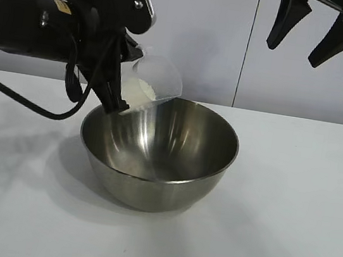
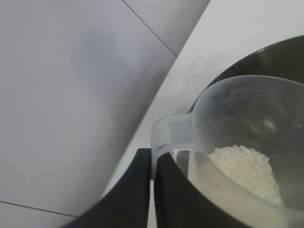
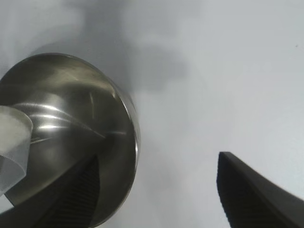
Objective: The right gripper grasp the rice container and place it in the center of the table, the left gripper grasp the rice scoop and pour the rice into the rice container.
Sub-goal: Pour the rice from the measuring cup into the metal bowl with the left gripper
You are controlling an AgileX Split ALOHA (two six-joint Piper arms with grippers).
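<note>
The rice container [image 1: 157, 158], a shiny steel bowl, stands on the white table [image 1: 288, 209] near its middle. My left gripper [image 1: 115, 98] is shut on the handle of the rice scoop [image 1: 154, 84], a translucent cup held tilted over the bowl's far left rim. The rice [image 1: 141, 90] lies as a white heap inside the scoop. In the left wrist view the fingers [image 2: 135, 190] pinch the scoop's handle [image 2: 173, 133], with the rice [image 2: 244, 168] inside and the bowl [image 2: 266, 59] below. My right gripper [image 1: 302, 38] is open and empty, raised at the upper right. The right wrist view shows the bowl [image 3: 71, 118] and the scoop [image 3: 12, 142].
A black cable [image 1: 28, 103] from the left arm hangs over the table at the left. A pale wall [image 1: 221, 46] stands behind the table.
</note>
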